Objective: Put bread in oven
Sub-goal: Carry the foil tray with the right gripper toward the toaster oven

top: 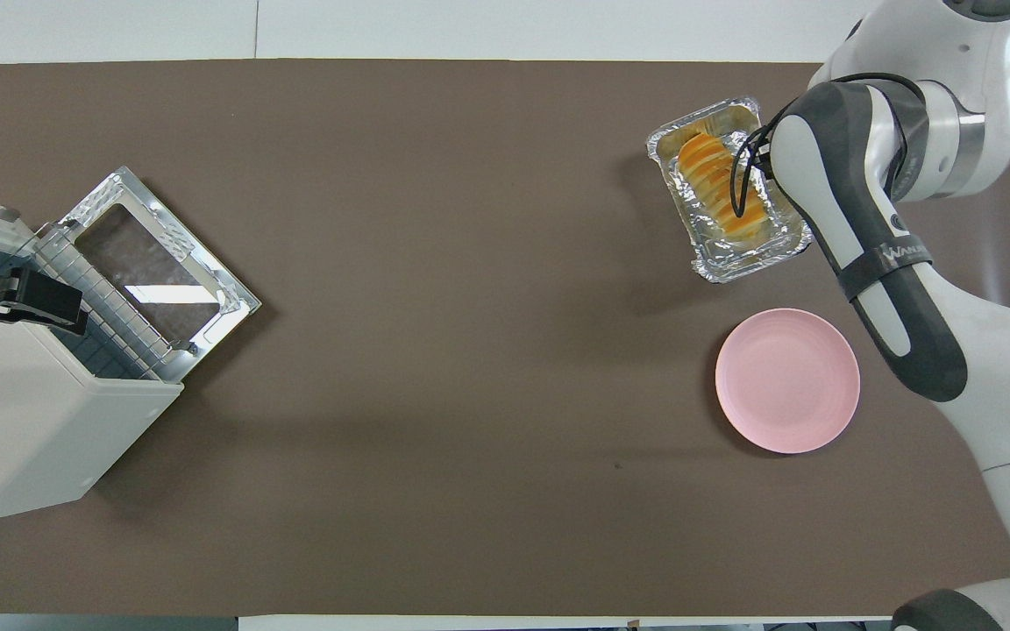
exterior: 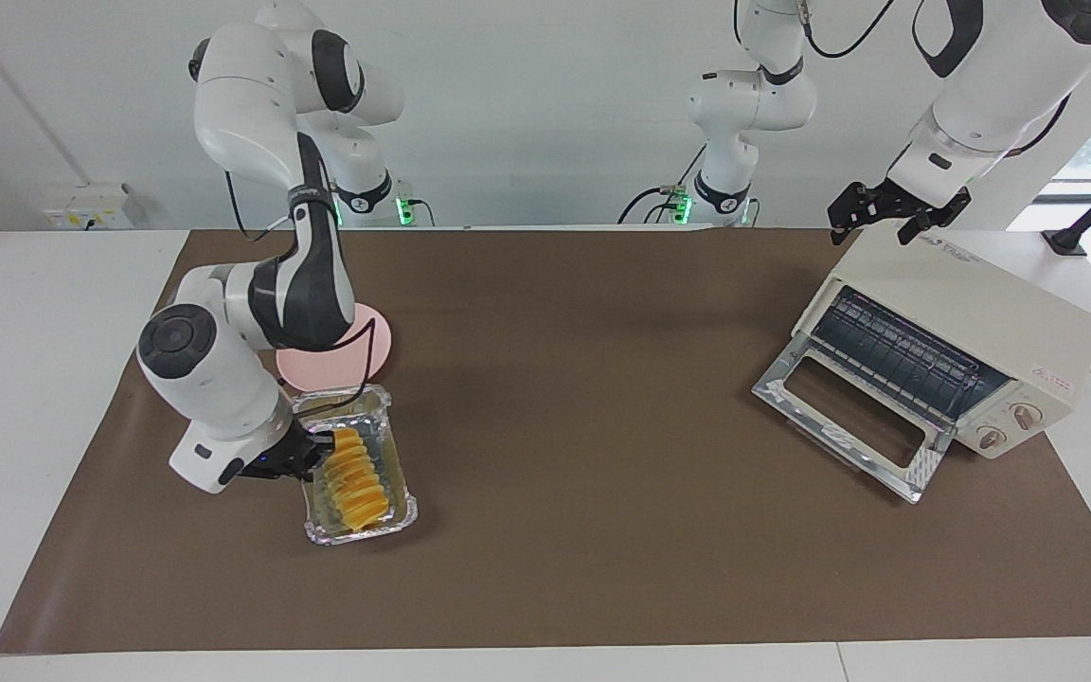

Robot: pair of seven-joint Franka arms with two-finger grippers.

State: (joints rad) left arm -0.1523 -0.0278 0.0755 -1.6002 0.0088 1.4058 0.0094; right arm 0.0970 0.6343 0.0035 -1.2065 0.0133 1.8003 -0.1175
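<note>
Gripping: right gripper is closed on the long rim of the foil tray, on the side toward the right arm's end of the table; in the overhead view the arm hides the fingers.
Foil tray: lifted off the brown mat and tilted, one short end lower, with a shadow under it; it hangs just beside the pink plate.
Bread: the ridged yellow-orange loaf lies lengthwise inside the foil tray, its slices standing on edge; it is well apart from the oven.
Pink plate: round, lying flat on the mat, its edge toward the tray, partly hidden by the right arm's elbow in the facing view; fully visible from overhead.
Right arm: comes from its base, folds down past the pink plate and ends at the tray.
Oven: cream-white toaster oven at the left arm's end of the table, well apart from the foil tray, turned at an angle on the mat.
Oven door: glass-windowed door is swung fully down and lies flat in front of the oven; the wire rack shows inside.
Oven knobs: two round knobs on the front beside the door opening.
Left gripper: left gripper waits above the oven's top edge, its jaws spread apart and holding nothing.
</note>
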